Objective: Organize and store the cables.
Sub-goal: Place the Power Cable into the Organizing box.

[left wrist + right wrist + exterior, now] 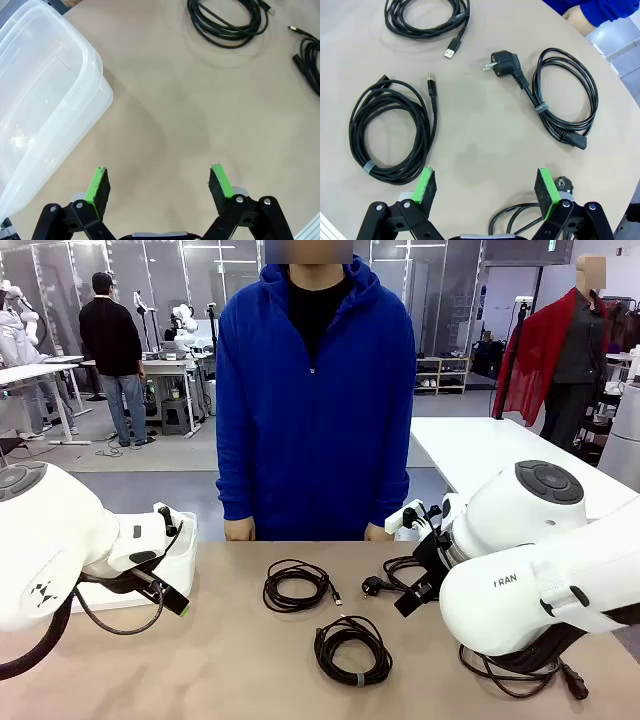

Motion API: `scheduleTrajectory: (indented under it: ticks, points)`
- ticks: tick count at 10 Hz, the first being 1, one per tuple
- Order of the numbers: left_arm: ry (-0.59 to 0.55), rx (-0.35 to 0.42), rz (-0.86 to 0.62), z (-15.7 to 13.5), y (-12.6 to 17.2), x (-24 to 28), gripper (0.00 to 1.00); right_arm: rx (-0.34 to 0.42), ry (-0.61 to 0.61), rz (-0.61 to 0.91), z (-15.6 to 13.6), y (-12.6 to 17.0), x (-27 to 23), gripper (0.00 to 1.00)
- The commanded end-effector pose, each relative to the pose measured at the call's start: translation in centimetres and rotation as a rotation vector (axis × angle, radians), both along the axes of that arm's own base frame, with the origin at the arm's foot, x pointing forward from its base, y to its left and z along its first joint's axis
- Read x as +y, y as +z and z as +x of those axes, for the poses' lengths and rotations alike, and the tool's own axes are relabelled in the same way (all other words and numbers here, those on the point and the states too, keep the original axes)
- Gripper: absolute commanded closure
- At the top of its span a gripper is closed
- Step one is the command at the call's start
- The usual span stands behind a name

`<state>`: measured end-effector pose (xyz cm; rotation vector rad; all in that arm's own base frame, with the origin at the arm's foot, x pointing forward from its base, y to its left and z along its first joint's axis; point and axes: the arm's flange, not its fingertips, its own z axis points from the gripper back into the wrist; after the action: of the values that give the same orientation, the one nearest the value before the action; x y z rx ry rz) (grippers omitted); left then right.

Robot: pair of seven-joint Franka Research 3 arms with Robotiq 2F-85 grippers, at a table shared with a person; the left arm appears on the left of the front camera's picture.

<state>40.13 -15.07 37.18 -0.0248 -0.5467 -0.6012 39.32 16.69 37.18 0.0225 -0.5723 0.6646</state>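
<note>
Left pincer point(159, 182) and right pincer point(485, 186) both gape empty; right should straddle the banded USB coil point(368, 167), pinching every strand.

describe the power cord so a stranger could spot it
On the tan table before the person in the blue hoodie, look beside the right arm, on the person's side. The power cord lies coiled there; the far coil and near coil next to it end in slim USB plugs, while it has a chunky two-pin wall plug.
</note>
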Motion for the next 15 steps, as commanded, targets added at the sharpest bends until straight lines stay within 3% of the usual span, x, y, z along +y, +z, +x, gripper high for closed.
scheduleTrajectory:
  ticks: [1, 12, 15]
  points:
    - [0.000, 0.000, 0.000, 0.0, 0.0, 0.0, 0.00, 0.000, 0.000, 0.000, 0.0, 0.0, 0.0, 0.00]
    - [-0.002, 0.000, 0.001, 0.0, 0.0, -0.1, 0.00, -0.001, 0.002, -0.001, 0.0, 0.0, 0.0, 0.00]
    - [-0.084, 0.039, 0.039, -1.6, 3.6, 1.8, 0.00, 0.033, 0.029, 0.073, 0.2, 3.3, -1.8, 0.00]
